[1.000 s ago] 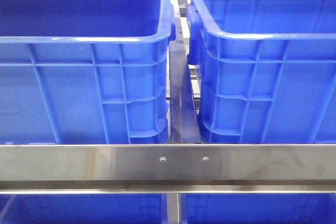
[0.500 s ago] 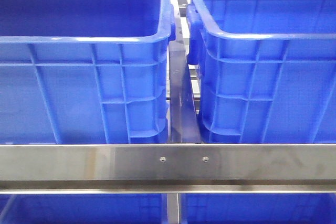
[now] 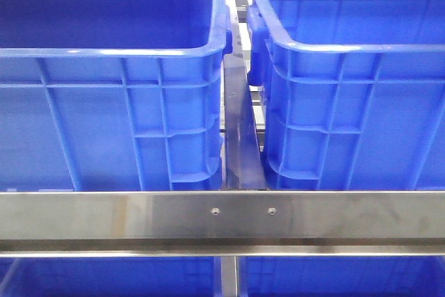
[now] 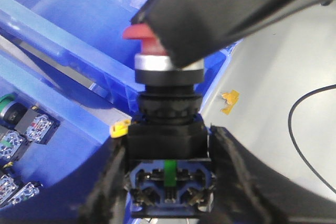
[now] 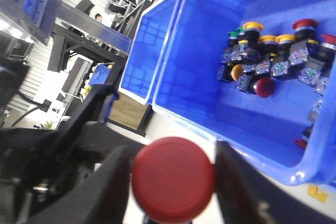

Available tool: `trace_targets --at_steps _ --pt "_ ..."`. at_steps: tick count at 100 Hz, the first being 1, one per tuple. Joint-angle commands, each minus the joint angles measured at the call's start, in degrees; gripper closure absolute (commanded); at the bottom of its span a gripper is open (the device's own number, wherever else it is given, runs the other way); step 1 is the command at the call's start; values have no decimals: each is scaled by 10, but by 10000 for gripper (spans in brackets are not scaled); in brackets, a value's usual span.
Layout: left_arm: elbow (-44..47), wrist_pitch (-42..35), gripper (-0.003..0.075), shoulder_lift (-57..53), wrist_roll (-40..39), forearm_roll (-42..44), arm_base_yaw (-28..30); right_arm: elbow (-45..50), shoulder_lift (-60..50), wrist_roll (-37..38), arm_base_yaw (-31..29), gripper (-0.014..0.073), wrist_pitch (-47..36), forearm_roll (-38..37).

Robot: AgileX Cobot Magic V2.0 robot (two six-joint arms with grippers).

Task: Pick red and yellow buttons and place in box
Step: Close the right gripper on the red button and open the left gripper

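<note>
Nothing has shifted in the front view over the last second: the left blue crate point(image 3: 111, 95) and its twin, the right blue crate point(image 3: 354, 95), sit exactly as they did, side by side behind the steel rail point(image 3: 222, 217), and neither arm shows there. So no drop into either crate has shown up yet; I'd say both arms are mid-carry.

Over to the left wrist view: the left gripper point(image 4: 168, 182) has its dark fingers point(image 4: 113, 182) narrowed tight on the black body of a red push-button switch point(image 4: 165, 129), red cap toward the top of the frame, silver collar beneath it. A blue bin point(image 4: 68, 129) fills the left of the frame, with loose switches point(image 4: 21, 129) in its lower-left corner.

Now the right wrist view: the right gripper point(image 5: 173, 182) grips a second one, its fingers point(image 5: 113, 182) pressed either side of a red-capped button point(image 5: 173, 179) low in the frame. Behind, upper right, a blue box point(image 5: 199, 77) holds a cluster of red, yellow and green buttons point(image 5: 273, 56), well apart from the held one.
</note>
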Motion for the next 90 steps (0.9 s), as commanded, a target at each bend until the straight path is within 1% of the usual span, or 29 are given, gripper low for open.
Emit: trace_targets --at_steps 1,6,11,22,27,34,38,40,41,43,51,58,63,74,90 --pt "-18 -35 739 -17 0 -10 -4 -19 -5 -9 0 346 49 42" --pt "-18 -35 739 -17 0 -10 -4 -19 -2 -9 0 383 52 42" --pt "-18 -35 739 -17 0 -10 -4 -19 1 -9 0 400 52 42" --pt "-18 -35 734 -17 0 -10 -4 -19 3 -9 0 401 52 42" --pt "-18 -35 708 -17 0 -10 -4 -19 3 -9 0 401 52 42" --pt "-18 -35 623 -17 0 -10 -4 -19 3 -9 0 401 51 42" --pt "-18 -35 550 -17 0 -10 -4 -19 3 -9 0 401 50 42" --pt "-18 -35 493 -17 0 -10 -4 -19 3 -9 0 401 50 42" --pt "-18 -35 493 -17 0 -10 -4 -19 3 -9 0 401 49 42" --pt "-18 -35 435 -17 0 -10 -4 -19 3 -10 0 401 49 42" --pt "-18 -35 290 -17 0 -10 -4 -19 3 -13 0 401 47 42" --pt "-18 -35 217 -17 0 -6 -4 -19 3 -16 0 401 43 42" --pt "-18 -35 200 -17 0 -5 -3 -19 3 -19 -1 401 40 42" --pt "-18 -35 204 -17 -10 -5 4 -19 3 -22 -2 401 28 42" --pt "-17 -35 204 -17 -18 -6 36 -19 3 -33 -2 401 0 42"
